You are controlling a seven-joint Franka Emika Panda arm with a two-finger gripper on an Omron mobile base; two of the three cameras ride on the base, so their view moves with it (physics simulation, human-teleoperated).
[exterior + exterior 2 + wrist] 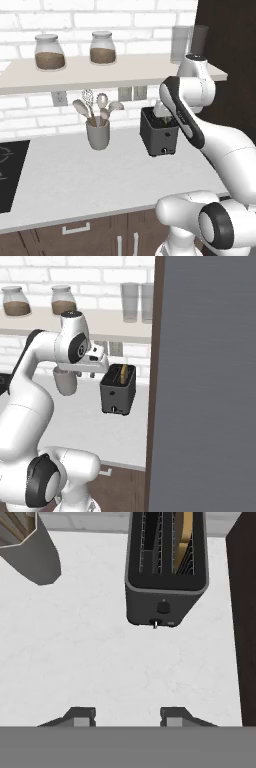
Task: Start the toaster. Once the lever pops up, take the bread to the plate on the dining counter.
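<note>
While two glass jars [50,52] of brown contents stand on the wall shelf [100,75] at far left, a grey utensil cup [98,134] with spoons and a whisk sits below them on the white counter [75,175], beside a black cooktop [10,170] at the left edge. To the right of the cup stands the dark grey toaster [165,577], close to a tall dark panel [205,381] on its right. The bread [186,537] stands upright in the toaster's right-hand slot. The gripper [128,714] hovers above the counter on the near side of the toaster, its fingers [80,716] parted with nothing between them, touching nothing.
</note>
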